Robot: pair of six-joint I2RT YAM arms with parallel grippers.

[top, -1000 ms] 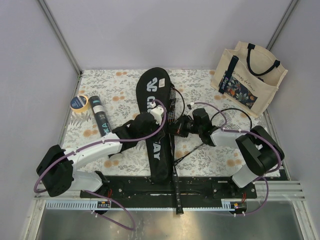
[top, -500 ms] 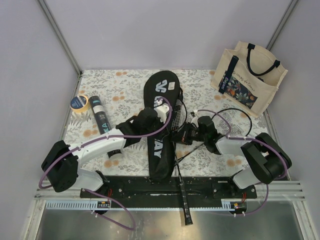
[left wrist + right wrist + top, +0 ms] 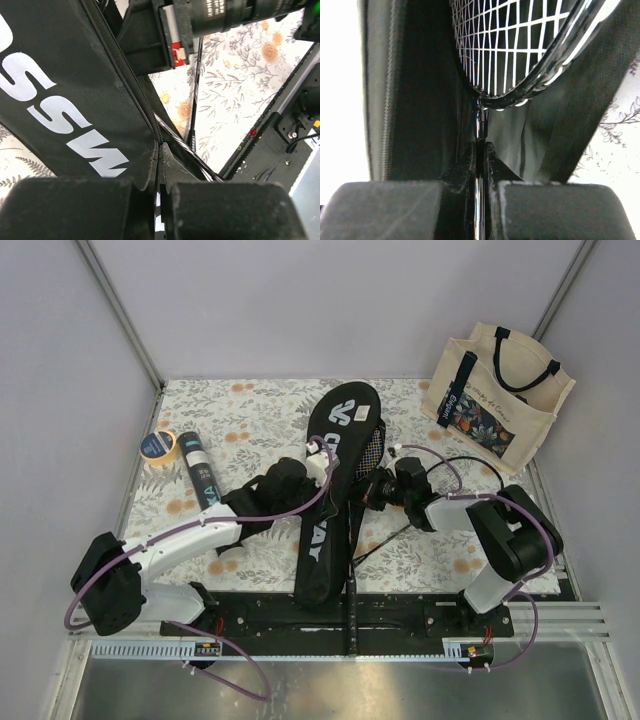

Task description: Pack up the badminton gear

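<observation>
**Racket entering the bag.** The left claw [image 3: 159, 186] is pinched shut on the zip edge of the long black bag [image 3: 322, 540], lifting that lip so the mouth gapes. The right claw [image 3: 479, 167] is closed on the thin shaft of a racket [image 3: 520, 47] just below its head, and the strings sit inside the bag's mouth with dark fabric on both sides. To do this step well, hold the lip raised and steady with your left claw while you slide the racket along the bag's long axis toward its wide far end. Keep the frame flat and clear of the zip, because a rim caught on the teeth would likely drag the bag across the desk [image 3: 250, 410]. The shaft runs straight out between the right claw's pads, so the head lies directly ahead of that claw. A handle shows beside the bag's narrow near end and is probably this racket's. A second racket [image 3: 385, 543] lies just right of the bag, outside it. The black tube [image 3: 200, 480] lies well to the bag's left.
</observation>
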